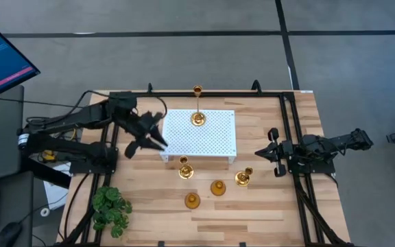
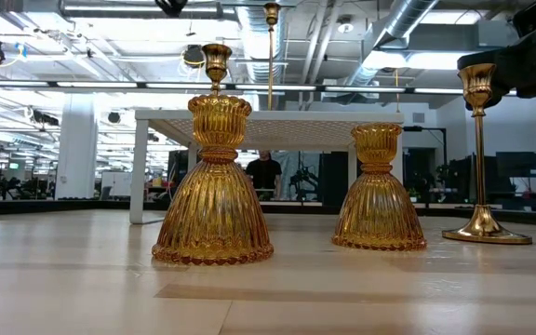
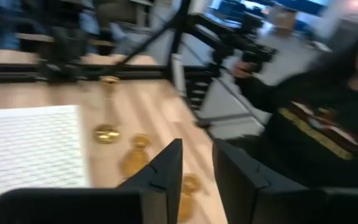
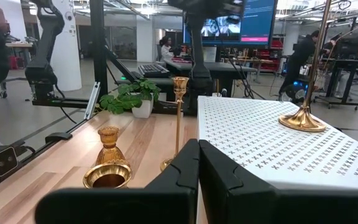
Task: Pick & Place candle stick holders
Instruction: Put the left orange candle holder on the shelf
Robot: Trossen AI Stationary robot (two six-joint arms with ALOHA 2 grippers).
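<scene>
Candle stick holders: I count five. Tall holder (image 1: pixel 197 118) stands upright on the white perforated board (image 1: pixel 214 137), near its far edge. Four others on the bare worktop (image 1: pixel 266 213) in front of the board: one with a thin stem (image 1: pixel 184 169) just by the board's front left leg, one with a thin stem (image 1: pixel 243 177) near the front right leg, two short bell-shaped ones (image 1: pixel 217 187) and (image 1: pixel 192 200) closer to the front edge. Left claw (image 1: pixel 155 136) hangs at the board's left edge, fingers nearly closed, nothing between them; tall holder sits off to its right, well apart. Right claw (image 1: pixel 271 152) waits at the worktop's right side, just right of the board; in its wrist view the fingers (image 4: pixel 182 163) look pressed nearly together, holding nothing; the nearest holder (image 4: pixel 109 163) is just beside it. Green plant (image 1: pixel 110 208) at front left corner
</scene>
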